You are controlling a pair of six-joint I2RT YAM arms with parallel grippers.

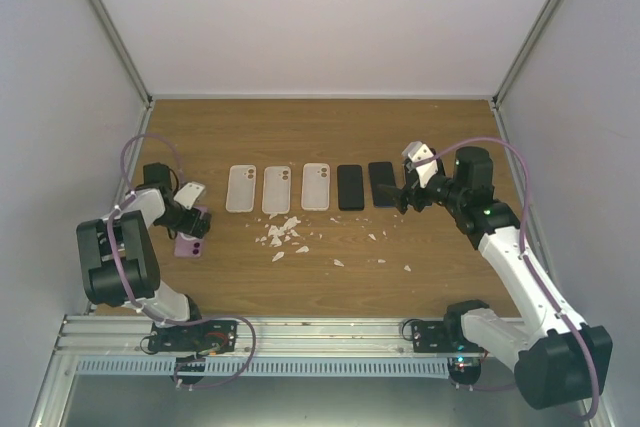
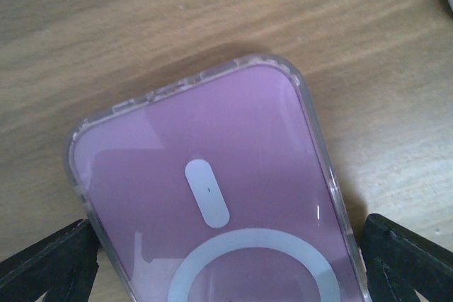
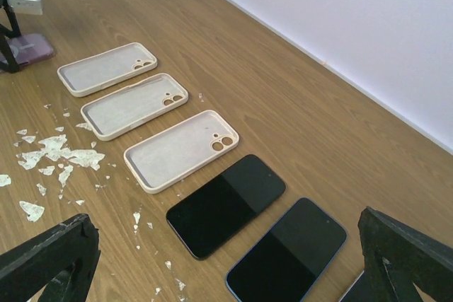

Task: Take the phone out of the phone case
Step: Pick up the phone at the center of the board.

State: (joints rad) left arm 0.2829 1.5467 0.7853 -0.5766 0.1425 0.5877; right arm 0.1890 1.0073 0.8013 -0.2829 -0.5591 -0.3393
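Task item: pink phone (image 2: 212, 139) with a white ring on its back, seated in a clear plastic case (image 2: 312, 118), lying back-up and flat on the brown wooden table (image 1: 330, 127).
Location: left side of the table, apart from the row of other items, directly beneath the left arm's wrist.
Long axis: roughly away from the near edge (slightly skewed in the overhead view), with one short end pointing away from the left wrist camera.
Left gripper (image 2: 225, 245): released and holding nothing, jaws spread wide, one finger outside each long side of the case, neither visibly touching it.
Key relation: case width between the fingers, so closing would pinch across the short axis.
Nearer arm: left, by far.
Right gripper (image 1: 403, 197): released and empty, hovering at the right end of the row, well apart from the task item.
Row: three white empty cases (image 1: 276, 190), then three black phones (image 1: 350, 187), side by side.
Debris: white flakes (image 1: 280, 235) scattered near the row.
Stage (judgement): phone not yet out of its case.
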